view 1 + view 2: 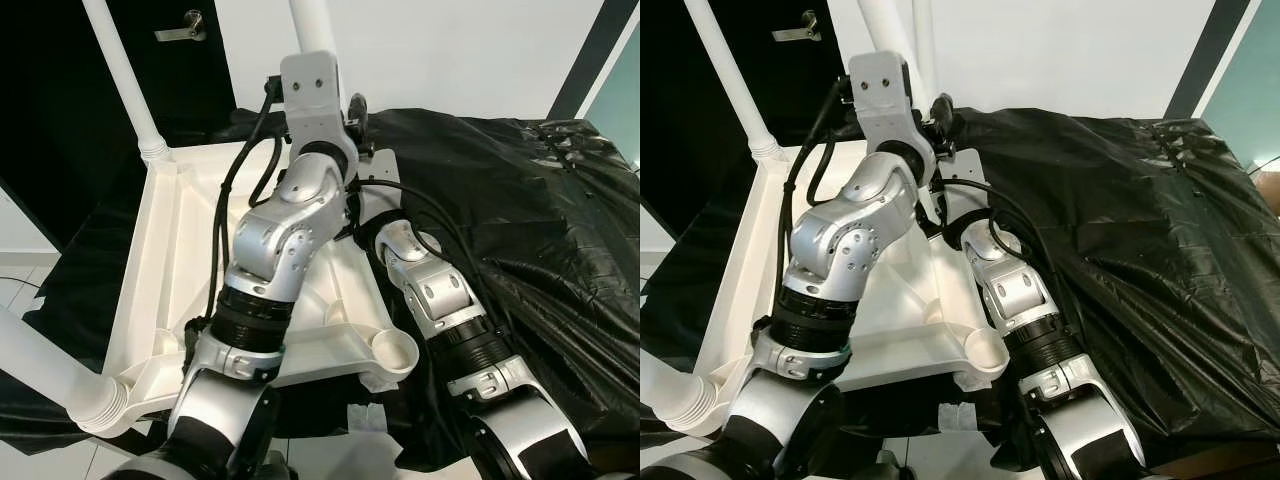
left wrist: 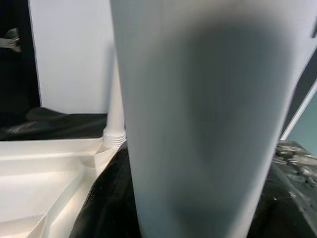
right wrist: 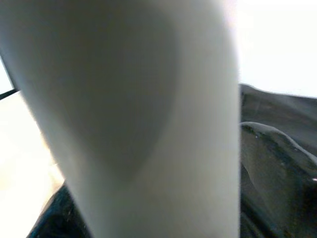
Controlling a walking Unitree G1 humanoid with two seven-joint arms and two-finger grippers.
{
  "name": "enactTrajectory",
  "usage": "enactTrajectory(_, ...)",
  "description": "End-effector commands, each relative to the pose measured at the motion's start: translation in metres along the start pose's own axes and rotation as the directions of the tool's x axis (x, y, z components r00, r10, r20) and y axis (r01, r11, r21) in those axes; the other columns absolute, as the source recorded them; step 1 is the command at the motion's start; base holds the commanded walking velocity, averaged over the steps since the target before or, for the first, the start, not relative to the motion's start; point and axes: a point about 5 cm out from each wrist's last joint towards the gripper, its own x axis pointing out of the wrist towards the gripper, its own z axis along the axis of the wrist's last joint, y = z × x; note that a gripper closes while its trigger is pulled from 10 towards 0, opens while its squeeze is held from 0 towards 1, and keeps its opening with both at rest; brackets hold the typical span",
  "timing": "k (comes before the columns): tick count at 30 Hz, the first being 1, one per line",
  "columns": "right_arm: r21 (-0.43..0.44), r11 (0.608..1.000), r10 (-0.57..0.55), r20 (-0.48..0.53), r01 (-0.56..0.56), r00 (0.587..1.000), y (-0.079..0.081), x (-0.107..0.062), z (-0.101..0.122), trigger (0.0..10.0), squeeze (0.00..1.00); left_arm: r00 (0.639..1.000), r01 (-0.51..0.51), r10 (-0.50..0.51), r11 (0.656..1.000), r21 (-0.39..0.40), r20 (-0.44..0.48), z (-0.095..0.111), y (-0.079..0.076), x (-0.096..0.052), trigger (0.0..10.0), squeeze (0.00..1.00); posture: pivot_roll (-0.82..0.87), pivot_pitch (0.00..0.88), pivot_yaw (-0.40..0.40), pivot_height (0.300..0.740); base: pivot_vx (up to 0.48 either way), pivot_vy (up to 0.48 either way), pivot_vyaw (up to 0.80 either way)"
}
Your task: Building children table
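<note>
From the left eye view, an upside-down white plastic table top [image 1: 190,250] lay on black plastic sheeting [image 1: 520,210], its ribbed underside facing up. A white leg [image 1: 125,85] rose tilted from the far-left corner socket, and another leg [image 1: 45,375] stuck out from the near-left corner toward the camera's lower left. The near-right corner socket [image 1: 395,350] was an open round cup with no leg in it. A 3rd leg [image 1: 312,25] stood at the far-right corner, just behind the left arm's wrist block. The left arm [image 1: 285,240] reached forward across the table top to a 4th leg, and the right arm [image 1: 440,300] reached beside it along the table's right edge. Neither set of fingers could be seen here, so I could not tell how the jaws stood. A dark door with a metal handle [image 1: 185,25] stood at the back left.

The right eye view showed the same layout, with the empty corner socket [image 1: 985,350] close to the right forearm.

In the left wrist view, a blurred white leg [image 2: 198,119] stood very close to the camera, with the far-right leg [image 2: 115,109] seated in its threaded corner behind it.

In the right wrist view, the same kind of white tube [image 3: 138,119] stood right up against the lens, with black sheeting [image 3: 277,163] beside it.
</note>
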Motion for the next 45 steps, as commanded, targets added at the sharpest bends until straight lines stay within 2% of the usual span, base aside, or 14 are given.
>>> enactTrajectory(1,-0.029,0.999,0.03,0.017,-0.029,0.999,0.013,0.002,0.003,10.0,0.0,0.996,0.088,-0.088,0.996,0.005,-0.032,-0.004,-0.025,-0.001,10.0,0.0,0.18,0.033,-0.003,0.74,0.0,0.0,0.0)
enactTrajectory(7,-0.075,0.997,0.035,0.047,-0.032,0.998,0.017,0.002,0.005,4.9,0.0,0.995,0.091,-0.091,0.996,0.005,-0.031,-0.005,-0.029,-0.001,10.0,0.0,0.17,0.033,-0.003,0.74,0.0,0.0,0.0)
enactTrajectory(8,-0.095,0.995,0.032,0.056,-0.027,0.998,0.018,0.002,0.006,0.0,0.0,0.996,0.089,-0.089,0.996,0.011,-0.033,-0.006,-0.03,0.0,10.0,0.0,0.17,0.033,-0.003,0.74,0.0,0.0,0.0)
enactTrajectory(19,-0.075,0.997,0.011,0.049,-0.007,0.999,0.012,0.001,0.002,0.0,0.0,0.997,0.079,-0.079,0.996,0.035,-0.022,-0.005,-0.029,0.0,10.0,0.0,0.17,0.033,-0.002,0.74,0.0,0.0,0.0)
enactTrajectory(20,-0.069,0.998,0.007,0.044,-0.003,0.999,0.009,0.001,0.001,2.2,0.0,0.997,0.081,-0.081,0.996,0.042,-0.018,-0.004,-0.028,0.001,10.0,0.0,0.17,0.033,-0.002,0.74,0.0,0.0,0.0)
enactTrajectory(22,-0.062,0.998,0.005,0.039,-0.002,0.999,0.005,0.001,0.0,2.2,0.0,0.996,0.092,-0.091,0.995,0.047,-0.017,-0.004,-0.027,0.0,10.0,0.0,0.17,0.033,-0.002,0.74,0.0,0.0,0.0)
enactTrajectory(23,-0.052,0.999,0.012,0.033,-0.01,0.999,0.001,0.001,-0.001,10.0,0.0,0.981,0.192,-0.192,0.981,0.029,0.004,-0.002,-0.028,-0.003,10.0,0.0,0.17,0.033,-0.002,0.74,0.0,0.0,0.0)
enactTrajectory(24,-0.052,0.999,0.012,0.033,-0.01,0.999,0.001,0.001,-0.001,10.0,0.0,0.981,0.192,-0.192,0.981,0.029,0.004,-0.002,-0.028,-0.003,10.0,0.0,0.17,0.033,-0.002,0.74,0.0,0.0,0.0)
enactTrajectory(25,-0.041,0.999,0.023,0.03,-0.022,0.999,-0.004,0.0,-0.002,10.0,0.0,0.956,0.292,-0.293,0.956,0.016,0.011,-0.001,-0.029,-0.008,10.0,1.0,0.17,0.026,0.0,0.74,0.0,0.0,0.0)
enactTrajectory(28,-0.019,0.997,0.076,0.032,-0.076,0.997,-0.015,-0.003,-0.004,10.0,0.0,0.911,0.41,-0.411,0.911,0.046,0.013,-0.003,-0.026,-0.015,10.0,1.0,0.17,0.026,0.0,0.74,0.0,0.0,0.0)
enactTrajectory(29,-0.012,0.994,0.106,0.034,-0.106,0.994,-0.019,-0.004,-0.005,10.0,0.0,0.893,0.449,-0.45,0.892,0.053,0.01,-0.004,-0.025,-0.017,10.0,0.15,0.16,0.02,0.0,0.74,0.0,0.0,0.0)
enactTrajectory(30,-0.013,0.989,0.145,0.042,-0.145,0.989,-0.023,-0.006,-0.005,10.0,0.0,0.865,0.5,-0.502,0.864,0.058,0.009,-0.005,-0.024,-0.021,10.0,0.0,0.16,0.02,0.0,0.74,0.0,0.0,0.0)
enactTrajectory(43,0.057,0.888,0.451,0.084,-0.456,0.889,-0.04,-0.016,0.003,10.0,0.0,0.644,0.764,-0.765,0.644,0.023,-0.003,-0.002,-0.017,-0.051,10.0,0.0,0.17,0.022,-0.002,0.74,0.0,0.0,0.0)
enactTrajectory(45,0.042,0.822,0.562,0.093,-0.568,0.822,-0.043,-0.022,0.006,10.0,0.0,0.56,0.828,-0.828,0.56,-0.01,0.02,0.006,-0.015,-0.064,10.0,0.0,0.17,0.022,-0.004,0.74,0.0,0.0,0.0)
